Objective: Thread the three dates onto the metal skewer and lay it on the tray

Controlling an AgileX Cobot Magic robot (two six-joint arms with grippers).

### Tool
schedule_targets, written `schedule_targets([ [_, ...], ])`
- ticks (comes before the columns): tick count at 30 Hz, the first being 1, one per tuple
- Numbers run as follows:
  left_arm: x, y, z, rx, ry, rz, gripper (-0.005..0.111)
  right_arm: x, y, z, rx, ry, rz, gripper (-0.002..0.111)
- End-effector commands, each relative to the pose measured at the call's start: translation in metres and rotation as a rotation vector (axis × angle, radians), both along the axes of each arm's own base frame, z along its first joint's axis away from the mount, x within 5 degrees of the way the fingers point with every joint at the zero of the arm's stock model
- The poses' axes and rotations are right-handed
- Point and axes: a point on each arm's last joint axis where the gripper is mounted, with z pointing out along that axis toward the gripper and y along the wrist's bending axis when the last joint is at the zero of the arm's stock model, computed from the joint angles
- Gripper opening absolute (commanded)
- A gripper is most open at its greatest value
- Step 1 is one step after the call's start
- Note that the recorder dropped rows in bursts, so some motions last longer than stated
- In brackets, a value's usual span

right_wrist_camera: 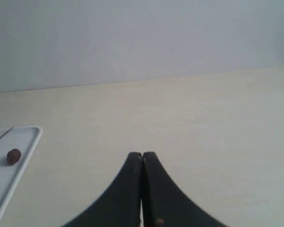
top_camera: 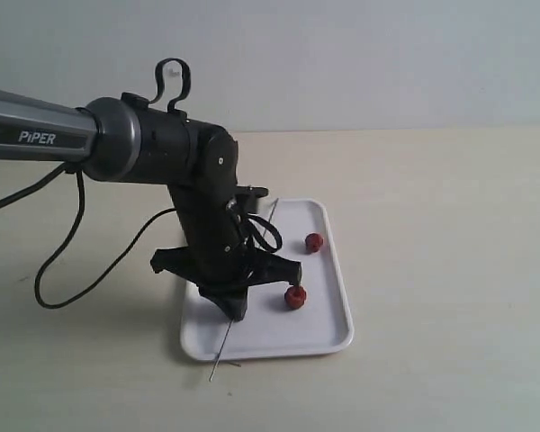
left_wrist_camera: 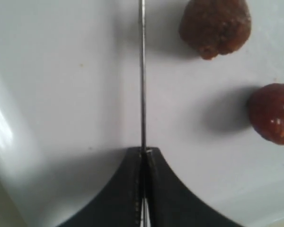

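Observation:
My left gripper [top_camera: 235,307] stands over the white tray [top_camera: 333,335], shut on the thin metal skewer [top_camera: 223,346]. The rod slants across the tray, and its near end pokes past the front rim. Two dark-red dates lie on the tray to the gripper's right, one farther back [top_camera: 314,241] and one nearer [top_camera: 294,296]. A third date shows only in the left wrist view. In the left wrist view the skewer [left_wrist_camera: 142,71] runs out from the shut gripper [left_wrist_camera: 144,150], with two dates [left_wrist_camera: 215,26] [left_wrist_camera: 273,112] beside it. My right gripper [right_wrist_camera: 142,154] is shut with nothing in it, over bare table.
The left arm's black cable [top_camera: 67,243] loops over the table left of the tray. The right wrist view catches the tray's corner [right_wrist_camera: 32,137] with one date [right_wrist_camera: 13,156] far off to one side. A pale wall stands behind the beige table [top_camera: 450,225].

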Motion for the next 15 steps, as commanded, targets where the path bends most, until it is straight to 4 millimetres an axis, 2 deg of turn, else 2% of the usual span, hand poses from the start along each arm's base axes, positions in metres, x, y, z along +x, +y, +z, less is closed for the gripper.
schedule_targets([
  [1, 0.018, 0.024, 0.026, -0.030, -0.052, 0.059, 0.000, 0.000, 0.000, 0.000, -0.011, -0.009, -0.004, 0.000],
  [5, 0.027, 0.044, 0.064, -0.065, -0.143, -0.013, 0.000, 0.000, 0.000, 0.000, -0.011, -0.009, -0.004, 0.000],
  [9, 0.020, 0.052, 0.100, -0.063, -0.228, -0.168, 0.000, 0.000, 0.000, 0.000, -0.011, -0.009, -0.004, 0.000],
  [12, 0.008, 0.060, 0.109, -0.028, -0.171, -0.209, 0.000, 0.000, 0.000, 0.000, -0.011, -0.009, -0.004, 0.000],
  [15, -0.004, 0.069, 0.112, 0.007, -0.197, -0.270, 0.000, 0.000, 0.000, 0.000, -0.011, -0.009, -0.004, 0.000],
])
